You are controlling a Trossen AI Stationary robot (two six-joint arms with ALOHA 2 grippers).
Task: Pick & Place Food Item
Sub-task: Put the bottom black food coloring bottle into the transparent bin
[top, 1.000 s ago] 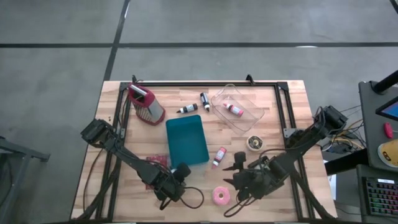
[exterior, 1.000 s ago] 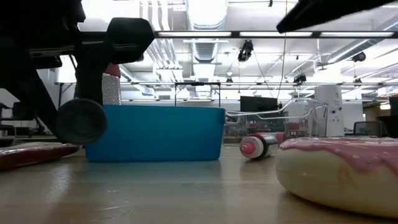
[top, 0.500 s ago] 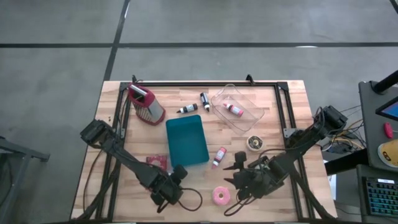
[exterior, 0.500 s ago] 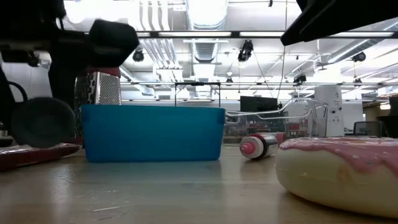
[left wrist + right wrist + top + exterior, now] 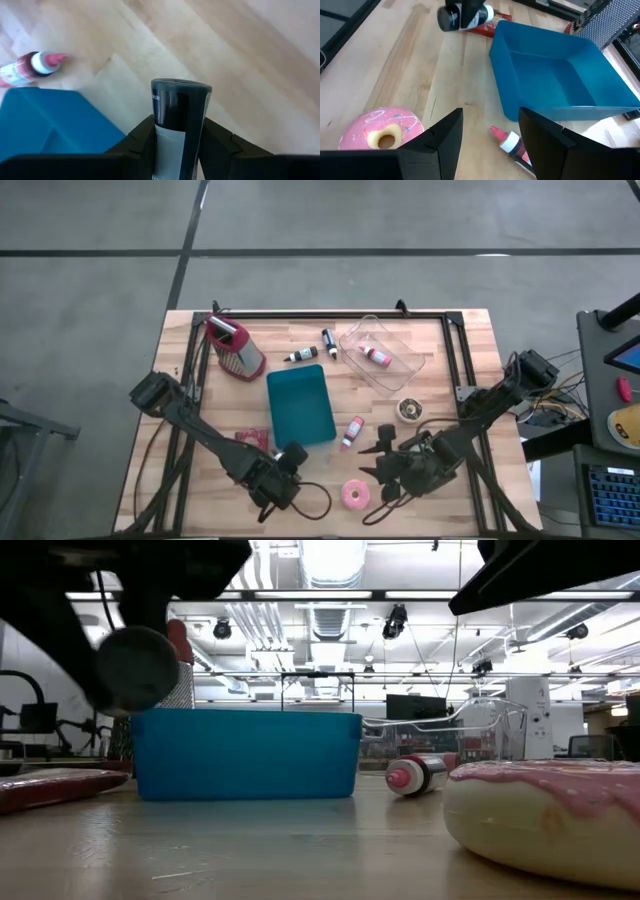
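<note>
A pink-frosted doughnut [image 5: 354, 495] is lying at the near edge of the wooden table [image 5: 450, 370], just left of the right gripper [image 5: 378, 462], whose two dark fingers [image 5: 445, 135] are standing apart with nothing between them. To the doughnut's left, the left gripper [image 5: 290, 455] is holding a dark, white-labelled bottle [image 5: 177, 127] between its fingers, hanging just off the near corner of the teal bin [image 5: 299, 406]. A flat red packet [image 5: 252, 440] is lying on the table beside that arm, left of the bin. A pink-capped bottle [image 5: 352, 431] is resting on its side between the bin and the right gripper, and a small chocolate-frosted doughnut [image 5: 408, 410] is sitting just beyond the right arm. Farther back, a red-handled box grater [image 5: 233, 348] is standing at the far left, two small dark bottles [image 5: 300, 355] are lying near the bin's far end, and a clear plastic tub [image 5: 381, 352] is holding another pink-capped bottle [image 5: 376, 356].
</note>
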